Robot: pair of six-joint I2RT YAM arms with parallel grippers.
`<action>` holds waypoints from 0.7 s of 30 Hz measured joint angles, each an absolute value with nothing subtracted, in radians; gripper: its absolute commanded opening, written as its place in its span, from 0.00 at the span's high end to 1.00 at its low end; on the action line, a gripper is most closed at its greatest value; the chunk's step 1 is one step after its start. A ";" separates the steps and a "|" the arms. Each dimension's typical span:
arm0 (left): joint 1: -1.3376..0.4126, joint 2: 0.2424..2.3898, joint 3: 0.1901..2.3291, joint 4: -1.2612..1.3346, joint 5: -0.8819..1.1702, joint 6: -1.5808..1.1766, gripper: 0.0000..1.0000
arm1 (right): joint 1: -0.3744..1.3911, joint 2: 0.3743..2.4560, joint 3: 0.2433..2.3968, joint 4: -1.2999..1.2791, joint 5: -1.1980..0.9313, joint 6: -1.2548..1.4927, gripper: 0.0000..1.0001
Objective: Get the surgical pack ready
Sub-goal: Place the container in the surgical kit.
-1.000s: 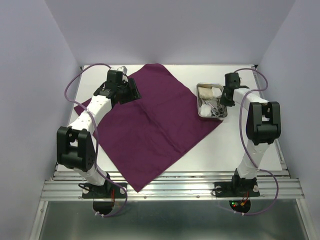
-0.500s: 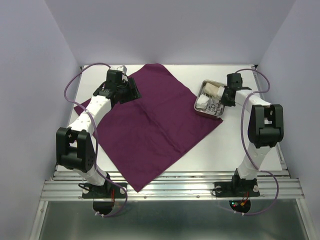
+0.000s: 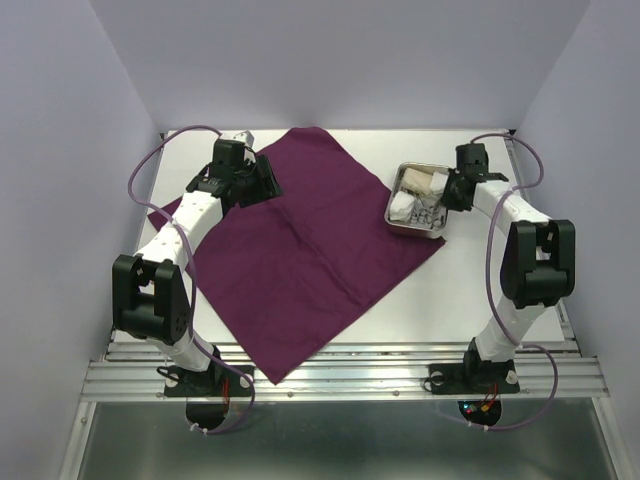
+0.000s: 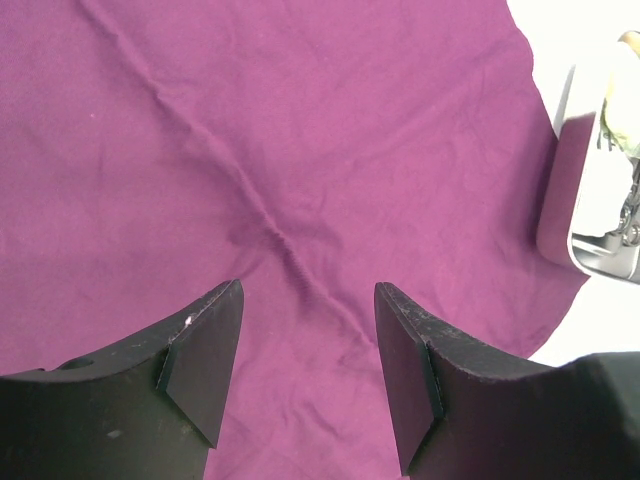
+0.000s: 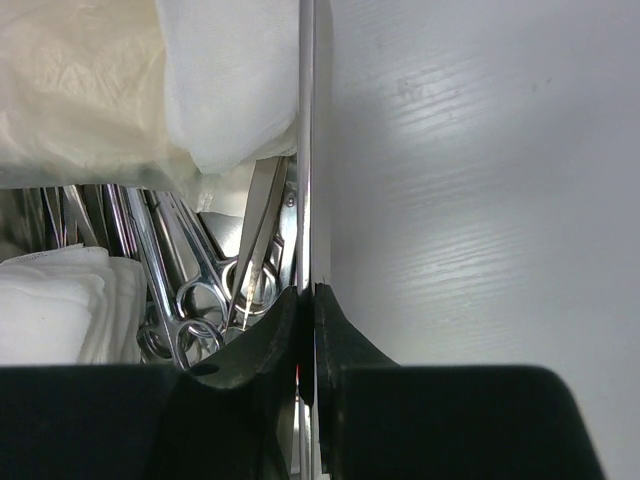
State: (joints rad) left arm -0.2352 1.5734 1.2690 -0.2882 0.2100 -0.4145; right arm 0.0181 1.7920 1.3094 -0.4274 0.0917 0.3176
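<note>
Left arm (image 3: 185,225): reaches from its base at the near edge over the left part of the table, with its wrist above the far-left region of the cloth.
Left gripper (image 3: 258,180) (image 4: 308,292): fingers spread wide, nothing between them; it hangs over the cloth and only purple fabric shows in the gap.
Purple cloth (image 3: 300,250) (image 4: 250,150): spread flat on the table, set like a diamond with one corner toward the near edge; light creases cross its middle.
Table (image 3: 480,290) (image 5: 450,200): white top, bare to the right of the cloth.
Steel tray (image 3: 415,234) (image 4: 555,200) (image 5: 307,150): at the cloth's right edge, its left side over the fabric, turned a little askew. Whether it rests there or is raised cannot be told.
Gauze (image 3: 405,205) (image 5: 235,80): white wads inside the tray, at its far end and on its left side.
Instruments (image 3: 430,212) (image 5: 200,290): silver, ring-handled, lying together in the tray just beside the gauze.
Right gripper (image 3: 452,190) (image 5: 307,300): pressed together on the tray's right wall, one finger inside, one outside, the thin rim pinched between them.
</note>
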 measured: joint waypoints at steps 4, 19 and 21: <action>-0.235 1.573 1.269 -0.288 0.210 -0.413 0.34 | 0.068 1.792 1.309 -0.426 0.078 0.329 0.99; -0.227 1.573 1.269 -0.289 0.201 -0.405 0.34 | 0.333 1.792 1.302 -0.372 0.042 0.351 0.99; -0.227 1.573 1.269 -0.289 0.200 -0.403 0.34 | 0.351 1.792 1.290 -0.358 0.038 0.360 0.99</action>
State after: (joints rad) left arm -0.2268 1.5730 1.2690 -0.2893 0.2001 -0.4034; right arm 0.3511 1.7920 1.2896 -0.3584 0.0380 0.3599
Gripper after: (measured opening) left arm 0.658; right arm 0.131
